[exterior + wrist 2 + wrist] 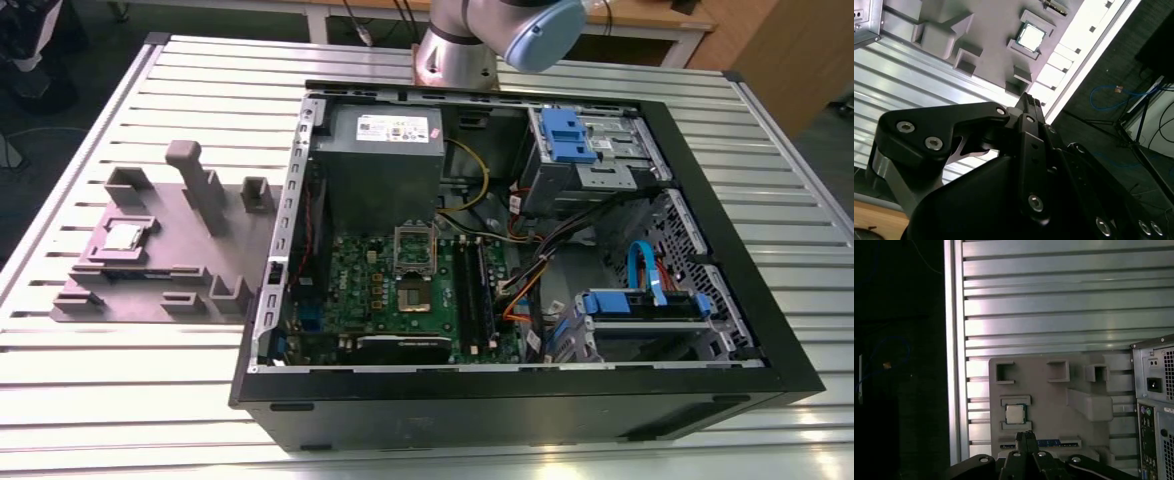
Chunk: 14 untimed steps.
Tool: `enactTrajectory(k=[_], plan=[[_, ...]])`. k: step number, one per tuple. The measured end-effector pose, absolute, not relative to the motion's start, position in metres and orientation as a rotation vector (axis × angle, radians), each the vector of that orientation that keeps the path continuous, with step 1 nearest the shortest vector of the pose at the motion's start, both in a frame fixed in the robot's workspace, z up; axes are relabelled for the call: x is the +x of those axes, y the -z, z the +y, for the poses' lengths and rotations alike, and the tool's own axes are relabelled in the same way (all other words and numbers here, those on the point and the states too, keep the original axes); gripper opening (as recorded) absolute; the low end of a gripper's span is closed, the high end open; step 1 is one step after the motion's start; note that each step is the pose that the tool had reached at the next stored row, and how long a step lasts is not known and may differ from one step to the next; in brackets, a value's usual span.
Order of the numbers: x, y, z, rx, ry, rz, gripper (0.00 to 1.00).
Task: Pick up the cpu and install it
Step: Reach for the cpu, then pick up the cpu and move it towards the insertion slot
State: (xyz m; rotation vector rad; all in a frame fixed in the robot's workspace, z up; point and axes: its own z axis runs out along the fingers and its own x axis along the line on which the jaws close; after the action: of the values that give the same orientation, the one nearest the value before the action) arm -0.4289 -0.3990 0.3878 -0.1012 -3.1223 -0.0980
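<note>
On the exterior view's left, the cpu (124, 237) lies flat in a recess of the grey tray (147, 280) on the slatted bench (120, 380). To its right, that view looks down into the open computer case (534, 400) at the green circuit board (350, 275). Both wrist views show the claw (1027, 436) (1030, 100), tips pinched together and empty, clear of the cpu lying ahead of it.

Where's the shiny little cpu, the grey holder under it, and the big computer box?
cpu (1015, 414): first wrist view, middle of its shiny top.
grey holder (1046, 405): first wrist view, bare flat part beside the cpu.
computer box (507, 405): exterior view, its black outer side wall.
</note>
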Motion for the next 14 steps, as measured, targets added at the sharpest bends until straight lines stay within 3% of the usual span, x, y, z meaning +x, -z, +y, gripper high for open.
enactTrajectory(k=[14], plan=[[-0.4293,-0.3878,-0.3990,-0.101,0.098,-3.122,0.10]])
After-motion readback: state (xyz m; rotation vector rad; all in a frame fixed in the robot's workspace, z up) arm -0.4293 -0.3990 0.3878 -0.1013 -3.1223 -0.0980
